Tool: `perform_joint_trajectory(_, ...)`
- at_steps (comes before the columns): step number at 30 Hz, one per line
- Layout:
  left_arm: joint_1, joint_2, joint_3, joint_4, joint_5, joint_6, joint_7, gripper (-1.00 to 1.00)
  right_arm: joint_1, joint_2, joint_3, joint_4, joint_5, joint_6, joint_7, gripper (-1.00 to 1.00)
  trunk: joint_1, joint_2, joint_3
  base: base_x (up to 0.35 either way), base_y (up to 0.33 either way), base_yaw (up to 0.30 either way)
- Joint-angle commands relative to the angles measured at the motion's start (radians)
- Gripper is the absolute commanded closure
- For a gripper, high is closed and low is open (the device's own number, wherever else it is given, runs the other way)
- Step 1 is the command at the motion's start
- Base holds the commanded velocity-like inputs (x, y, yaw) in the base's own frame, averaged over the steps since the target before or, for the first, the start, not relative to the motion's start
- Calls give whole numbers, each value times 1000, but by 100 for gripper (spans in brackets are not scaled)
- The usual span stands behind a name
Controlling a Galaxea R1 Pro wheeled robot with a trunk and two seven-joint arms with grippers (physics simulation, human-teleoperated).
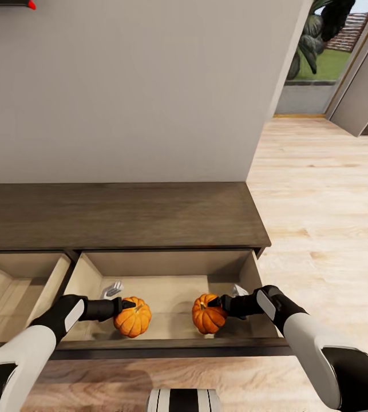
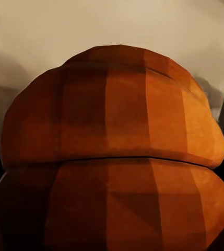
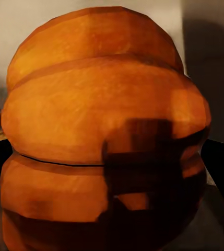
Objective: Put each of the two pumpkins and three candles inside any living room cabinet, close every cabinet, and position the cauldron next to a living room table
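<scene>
At the far left, a second pull-out drawer [image 1: 12, 292] of the long, low, dark-brown wooden cabinet [image 1: 121, 214] stands open beside the one in use. Next, the left arm reaches forward and inward, low over the drawer's front edge, its black left gripper [image 1: 122, 304] pinching the left small, ribbed orange pumpkin [image 1: 132, 317] near its top; the left wrist view has this pumpkin [image 2: 112, 151] pressed right up against the camera. It sits inside the open pale-lined drawer [image 1: 166, 297], whether resting on the floor or just above it I cannot tell. Just to its right, apart from it, the right ribbed orange pumpkin [image 1: 208, 313] is clamped from its right side by the right gripper [image 1: 221, 304], that arm mirroring the other. Both look rigid, fairly light and smooth-skinned, so likely slippery on the rounded ribs; gripping across the upper body near the stem seems safest.
</scene>
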Motion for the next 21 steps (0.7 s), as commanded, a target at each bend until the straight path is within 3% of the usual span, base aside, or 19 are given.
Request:
perform_joint_trajectory(1, 0, 0, 1, 0, 3, 1, 1, 100, 0, 0, -2, 0, -7, 2, -1, 100, 0, 0, -1, 0, 0, 0)
perform_joint_trajectory(21, 0, -12, 0, -10, 3, 1, 4, 100, 0, 1, -2, -2, -6, 2, -7, 100, 0, 0, -30, 0, 0, 50)
